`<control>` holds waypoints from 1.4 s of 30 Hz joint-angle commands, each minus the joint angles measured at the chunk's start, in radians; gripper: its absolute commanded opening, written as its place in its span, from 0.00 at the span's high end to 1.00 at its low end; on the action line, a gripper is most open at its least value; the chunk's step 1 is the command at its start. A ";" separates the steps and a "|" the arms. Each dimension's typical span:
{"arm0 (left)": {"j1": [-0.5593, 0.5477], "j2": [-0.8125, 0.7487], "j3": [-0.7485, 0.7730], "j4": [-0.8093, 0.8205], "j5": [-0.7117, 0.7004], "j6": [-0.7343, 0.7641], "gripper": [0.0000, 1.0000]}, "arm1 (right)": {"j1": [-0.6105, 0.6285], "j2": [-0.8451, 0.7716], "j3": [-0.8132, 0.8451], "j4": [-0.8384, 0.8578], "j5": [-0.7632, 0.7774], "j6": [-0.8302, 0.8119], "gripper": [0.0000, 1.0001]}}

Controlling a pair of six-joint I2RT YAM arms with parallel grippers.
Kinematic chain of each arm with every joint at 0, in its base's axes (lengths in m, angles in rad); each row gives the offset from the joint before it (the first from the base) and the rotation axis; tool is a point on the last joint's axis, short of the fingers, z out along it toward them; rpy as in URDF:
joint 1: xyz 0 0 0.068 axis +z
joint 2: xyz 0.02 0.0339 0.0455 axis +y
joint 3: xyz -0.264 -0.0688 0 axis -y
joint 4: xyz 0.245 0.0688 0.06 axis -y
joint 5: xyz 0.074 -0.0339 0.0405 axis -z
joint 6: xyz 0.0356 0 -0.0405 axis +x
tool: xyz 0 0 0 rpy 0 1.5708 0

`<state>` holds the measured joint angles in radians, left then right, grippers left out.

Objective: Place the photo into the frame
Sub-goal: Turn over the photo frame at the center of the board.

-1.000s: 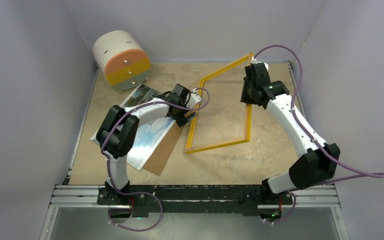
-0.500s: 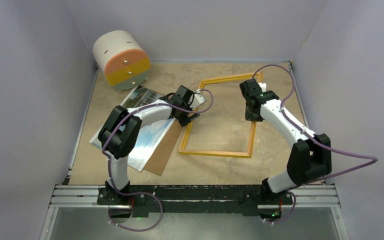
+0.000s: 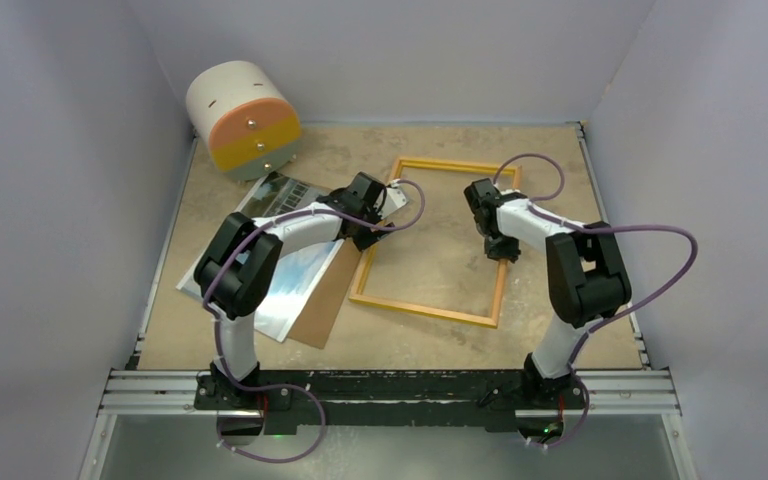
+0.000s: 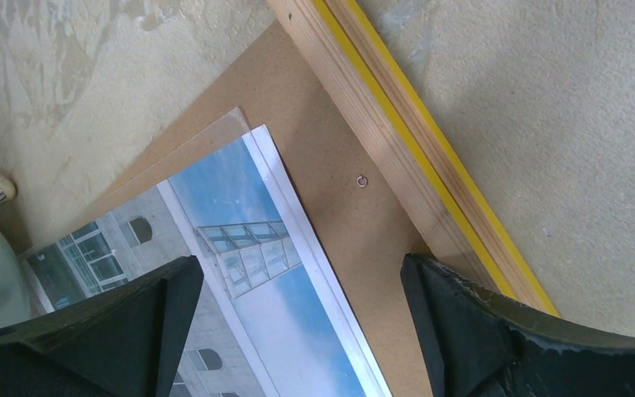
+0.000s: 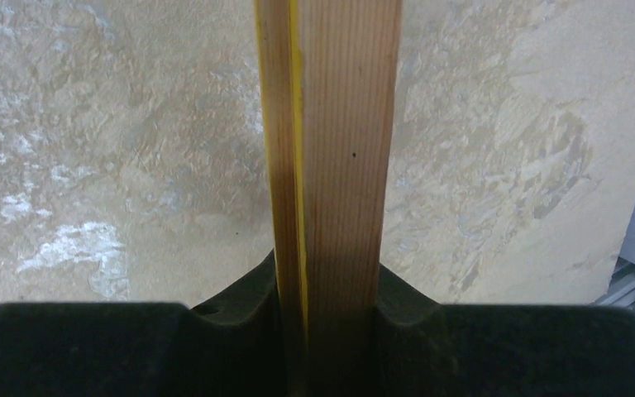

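Clamping the frame (image 3: pixel 425 310) at its rail is the right gripper (image 5: pixel 328 298).

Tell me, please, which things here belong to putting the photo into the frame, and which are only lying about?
Belong to the job: photo, face up; frame, gripped by the right tool; left tool, open over the photo.
Only lying about: brown board under the photo; round cream-and-orange container, far left.

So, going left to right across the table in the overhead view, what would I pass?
Glossy rectangular photo print → plain brown backing board → thin bright-yellow rectangular frame → right gripper, clamped on the frame's right rail.
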<state>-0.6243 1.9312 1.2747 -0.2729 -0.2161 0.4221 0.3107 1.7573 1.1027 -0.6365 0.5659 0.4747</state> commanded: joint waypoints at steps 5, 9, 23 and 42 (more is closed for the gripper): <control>-0.032 0.010 -0.056 0.002 0.085 0.010 0.00 | 0.026 0.062 -0.027 0.165 -0.009 0.023 0.79; -0.033 0.003 -0.057 0.000 0.080 0.015 0.00 | 0.022 0.071 -0.048 0.208 -0.050 0.003 0.73; -0.035 -0.006 -0.066 -0.004 0.083 0.030 0.00 | -0.056 0.004 -0.122 0.333 -0.232 0.004 0.44; -0.135 -0.054 0.078 -0.161 0.171 -0.041 0.00 | -0.085 -0.224 -0.035 0.277 -0.449 0.034 0.24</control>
<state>-0.7319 1.9110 1.2709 -0.3786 -0.2119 0.4541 0.1886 1.5955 1.0451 -0.4114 0.3183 0.4522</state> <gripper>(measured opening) 0.996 0.753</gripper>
